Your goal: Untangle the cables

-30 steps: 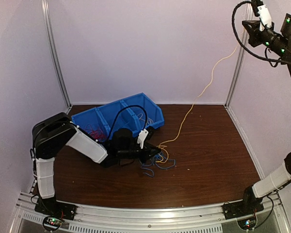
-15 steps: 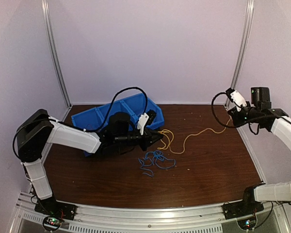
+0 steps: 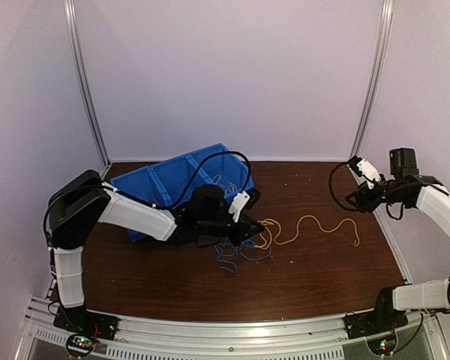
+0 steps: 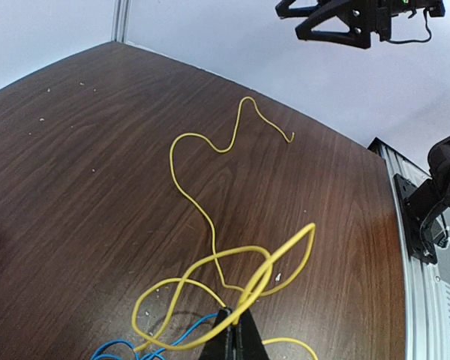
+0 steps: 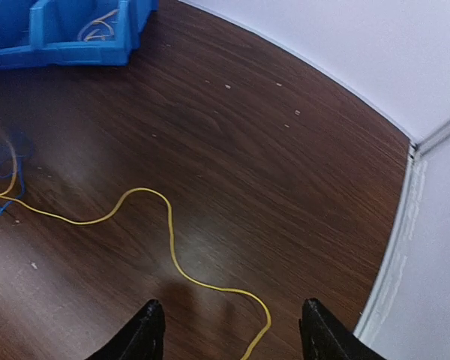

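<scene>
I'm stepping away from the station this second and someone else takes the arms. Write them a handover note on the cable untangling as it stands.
Left gripper: fingers shut on a loop of the yellow cable, at the edge of the tangle.
Right gripper: open, holding nothing, above the yellow cable's free end.
Things: the yellow cable lies in waves on the table, running right; the blue cables lie heaped by the shut fingers; more wires sit in the blue bin.
Done: most of the yellow cable is clear of the heap.
Left: free its loops from the blue cables, then separate those.
</scene>
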You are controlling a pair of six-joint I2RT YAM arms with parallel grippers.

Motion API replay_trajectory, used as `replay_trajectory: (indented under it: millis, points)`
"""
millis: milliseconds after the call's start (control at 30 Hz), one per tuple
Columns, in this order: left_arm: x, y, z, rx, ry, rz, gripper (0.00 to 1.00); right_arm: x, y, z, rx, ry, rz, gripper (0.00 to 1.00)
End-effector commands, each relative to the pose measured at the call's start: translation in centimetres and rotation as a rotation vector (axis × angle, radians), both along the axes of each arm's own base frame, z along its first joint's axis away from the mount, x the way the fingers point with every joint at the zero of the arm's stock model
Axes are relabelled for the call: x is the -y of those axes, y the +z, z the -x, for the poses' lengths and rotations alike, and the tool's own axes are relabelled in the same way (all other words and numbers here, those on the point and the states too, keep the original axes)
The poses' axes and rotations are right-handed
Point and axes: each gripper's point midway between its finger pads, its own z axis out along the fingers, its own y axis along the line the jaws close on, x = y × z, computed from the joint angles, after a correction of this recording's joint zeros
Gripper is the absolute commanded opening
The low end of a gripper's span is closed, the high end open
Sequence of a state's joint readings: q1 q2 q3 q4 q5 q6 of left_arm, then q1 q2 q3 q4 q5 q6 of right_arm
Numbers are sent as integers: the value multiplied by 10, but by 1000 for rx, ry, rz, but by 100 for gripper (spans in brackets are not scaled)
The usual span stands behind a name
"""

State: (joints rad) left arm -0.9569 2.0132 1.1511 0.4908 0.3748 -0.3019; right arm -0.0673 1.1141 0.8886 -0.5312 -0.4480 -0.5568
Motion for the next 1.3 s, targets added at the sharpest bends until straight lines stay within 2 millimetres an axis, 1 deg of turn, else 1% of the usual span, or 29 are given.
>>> replay_trajectory:
  millis: [0,67,200,300,400,600,667,800,867,933,1067,1100,1167,1267]
  points:
    - [10,21,-3,11,-13,55,0,-94,8,29,-73,373,-214,62]
    - [10,22,-3,4,-10,56,0,-123,4,34,-106,455,-242,62]
    - [10,23,-4,-5,-3,60,0,-169,2,43,-159,580,-304,63]
    - [11,26,-3,-10,-3,69,0,-193,-3,46,-201,637,-320,64]
    - [11,30,-3,-16,-3,83,0,-208,-8,46,-239,670,-334,64]
    - [13,41,-1,-23,-14,123,0,-224,-16,44,-293,696,-360,62]
    - [13,45,-1,-22,-15,132,0,-227,-20,43,-310,698,-362,59]
    - [13,48,1,-20,-17,141,0,-232,-26,43,-340,702,-375,50]
    - [12,48,1,-22,-17,145,0,-233,-28,43,-354,704,-383,48]
    - [12,48,2,-23,-19,147,0,-236,-29,44,-359,712,-388,40]
    - [11,48,2,-23,-15,145,0,-237,-29,43,-368,713,-390,11]
    - [10,48,2,-22,-13,144,0,-237,-27,43,-366,717,-388,7]
    - [9,46,1,-24,-6,139,6,-236,-22,44,-354,723,-383,2]
    - [5,43,3,-36,3,132,17,-235,-12,45,-329,726,-378,0]
